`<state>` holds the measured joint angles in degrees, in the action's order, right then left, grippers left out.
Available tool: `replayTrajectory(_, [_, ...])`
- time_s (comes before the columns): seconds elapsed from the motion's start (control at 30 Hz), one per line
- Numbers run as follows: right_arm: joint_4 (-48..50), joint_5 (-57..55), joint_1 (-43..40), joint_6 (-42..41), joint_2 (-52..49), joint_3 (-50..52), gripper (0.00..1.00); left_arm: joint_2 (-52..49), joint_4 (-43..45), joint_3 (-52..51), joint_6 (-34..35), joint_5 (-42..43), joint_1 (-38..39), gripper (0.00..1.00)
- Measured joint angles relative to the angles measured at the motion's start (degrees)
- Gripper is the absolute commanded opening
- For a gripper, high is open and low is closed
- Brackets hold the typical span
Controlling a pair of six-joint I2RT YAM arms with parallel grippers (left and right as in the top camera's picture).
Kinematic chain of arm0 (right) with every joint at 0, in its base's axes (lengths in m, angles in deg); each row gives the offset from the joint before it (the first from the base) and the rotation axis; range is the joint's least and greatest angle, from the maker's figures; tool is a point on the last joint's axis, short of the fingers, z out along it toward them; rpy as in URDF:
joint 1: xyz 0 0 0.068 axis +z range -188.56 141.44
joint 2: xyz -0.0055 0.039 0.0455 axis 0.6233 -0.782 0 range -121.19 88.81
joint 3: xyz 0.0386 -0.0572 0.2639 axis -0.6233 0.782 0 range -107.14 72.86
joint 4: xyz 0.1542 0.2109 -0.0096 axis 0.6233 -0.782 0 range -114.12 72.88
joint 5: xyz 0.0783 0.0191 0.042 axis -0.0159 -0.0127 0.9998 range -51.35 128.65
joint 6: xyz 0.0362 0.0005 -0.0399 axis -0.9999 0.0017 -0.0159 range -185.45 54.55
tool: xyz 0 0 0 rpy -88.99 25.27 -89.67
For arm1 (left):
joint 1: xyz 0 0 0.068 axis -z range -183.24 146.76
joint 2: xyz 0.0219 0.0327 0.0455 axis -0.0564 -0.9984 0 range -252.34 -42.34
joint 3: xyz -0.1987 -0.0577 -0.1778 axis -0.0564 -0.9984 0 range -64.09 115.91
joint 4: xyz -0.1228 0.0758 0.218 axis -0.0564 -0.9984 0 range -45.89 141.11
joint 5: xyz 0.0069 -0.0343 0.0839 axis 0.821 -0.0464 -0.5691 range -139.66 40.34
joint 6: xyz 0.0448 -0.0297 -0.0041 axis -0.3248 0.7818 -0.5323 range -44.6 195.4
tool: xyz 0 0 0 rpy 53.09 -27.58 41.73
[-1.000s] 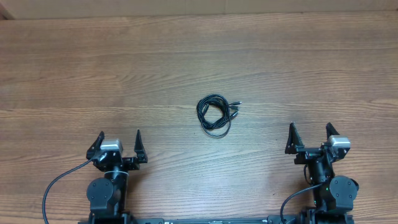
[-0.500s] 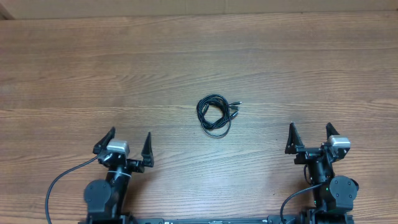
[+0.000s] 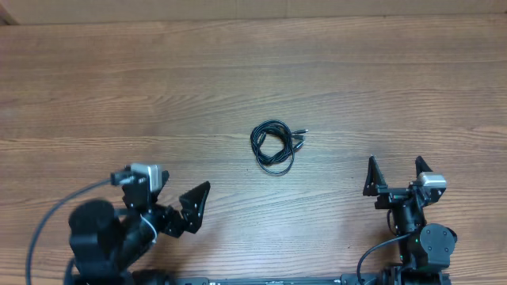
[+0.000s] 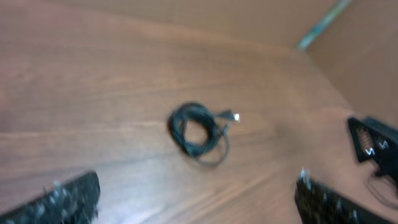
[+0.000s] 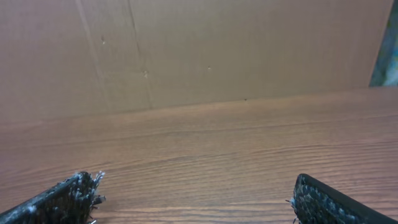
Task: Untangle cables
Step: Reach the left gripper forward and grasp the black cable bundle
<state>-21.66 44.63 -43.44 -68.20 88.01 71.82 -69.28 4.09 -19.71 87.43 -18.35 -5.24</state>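
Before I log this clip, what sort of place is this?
Likely a robot test bench: a wood-grain table, a plain cardboard wall behind it, and one coil of cables laid out.

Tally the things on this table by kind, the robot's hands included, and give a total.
Tangled bundle of black cables: 1 (the number of cords in it cannot be told)
Robot hands: 2, the left hand and the right hand, both open and empty
Total: 3
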Motion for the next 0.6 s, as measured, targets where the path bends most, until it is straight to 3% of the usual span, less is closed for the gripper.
replayTrajectory(0.17, [0.0,0.0,0.0,0.0,0.0,0.0,1.00,-12.0,-4.2,10.8,0.1,3.4,0.0,1.00])
replayTrajectory(0.33, [0.0,0.0,0.0,0.0,0.0,0.0,1.00,-20.7,3.4,11.5,3.5,6.1,0.0,1.00])
replayTrajectory(0.47, [0.0,0.0,0.0,0.0,0.0,0.0,1.00,-27.6,2.0,13.4,6.3,0.7,1.6,1.00])
replayTrajectory(0.6, [0.0,0.0,0.0,0.0,0.1,0.0,1.00,-37.6,-3.9,22.2,7.2,-9.4,9.0,1.00])
